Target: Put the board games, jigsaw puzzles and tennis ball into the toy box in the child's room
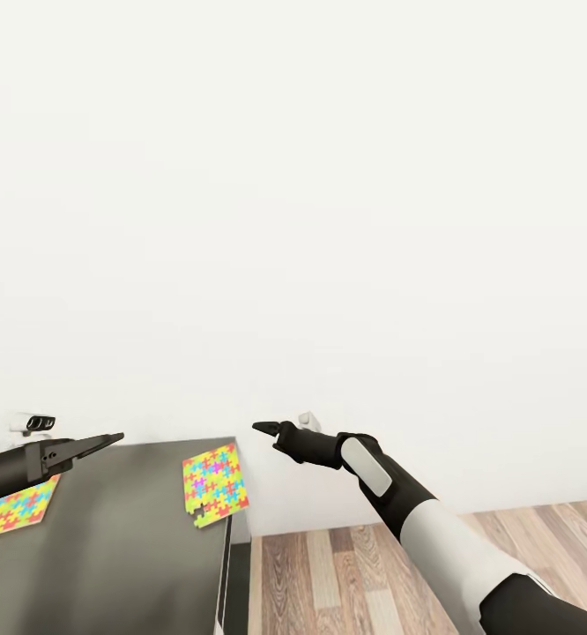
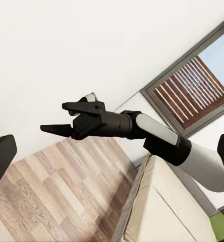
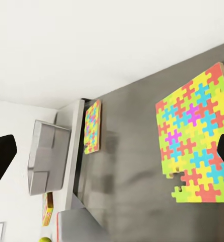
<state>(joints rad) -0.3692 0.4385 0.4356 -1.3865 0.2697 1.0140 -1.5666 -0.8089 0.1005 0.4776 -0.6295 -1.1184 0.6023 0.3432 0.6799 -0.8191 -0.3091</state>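
Note:
Two jigsaw puzzles lie flat on the dark grey table (image 1: 126,556): one (image 1: 215,485) at its right edge, the other (image 1: 16,510) at the left, partly under my left arm. My left gripper (image 1: 102,442) hovers open above the table between them. My right gripper (image 1: 265,429) hangs open in the air just right of the table, fingers (image 2: 84,107) spread. In the right wrist view the near puzzle (image 3: 195,146) and far puzzle (image 3: 93,126) show, with the grey toy box (image 3: 46,156), a board game (image 3: 48,207) and the tennis ball (image 3: 45,240) beyond.
A blank white wall stands right behind the table. Wood-plank floor (image 1: 373,564) lies to the right of the table. The beige bed (image 2: 157,201) and a window with brown slats (image 2: 192,85) appear behind my right arm in the left wrist view.

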